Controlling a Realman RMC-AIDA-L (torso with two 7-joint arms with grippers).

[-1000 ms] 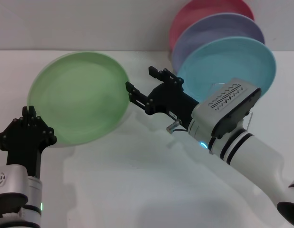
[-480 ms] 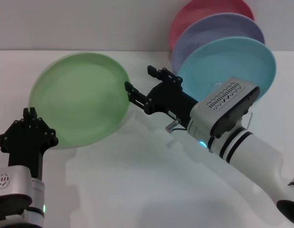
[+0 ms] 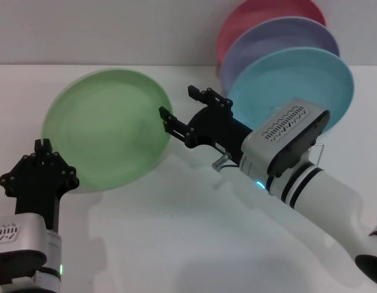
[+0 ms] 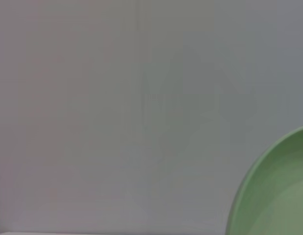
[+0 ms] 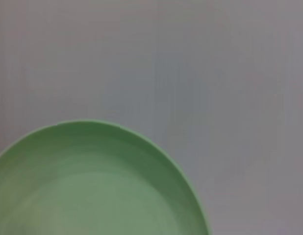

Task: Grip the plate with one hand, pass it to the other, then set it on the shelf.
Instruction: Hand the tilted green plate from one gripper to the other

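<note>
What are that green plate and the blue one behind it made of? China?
Probably plastic rather than china. The green plate has a dull, matte face with soft shading and no sharp glints, and the left hand holds it up by its left rim. The turquoise plate, standing behind the right hand, looks equally matte and evenly coloured. Glazed china would usually shine more, though looks alone cannot settle it.

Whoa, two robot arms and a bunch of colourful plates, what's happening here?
The left gripper holds the light green plate up by its left edge, tilted towards the camera. The right gripper reaches in from the other side, jaws open at the plate's rim, not yet gripping, so a handover looks close. Behind it, turquoise, lavender and pink plates stand in the wire rack.
</note>
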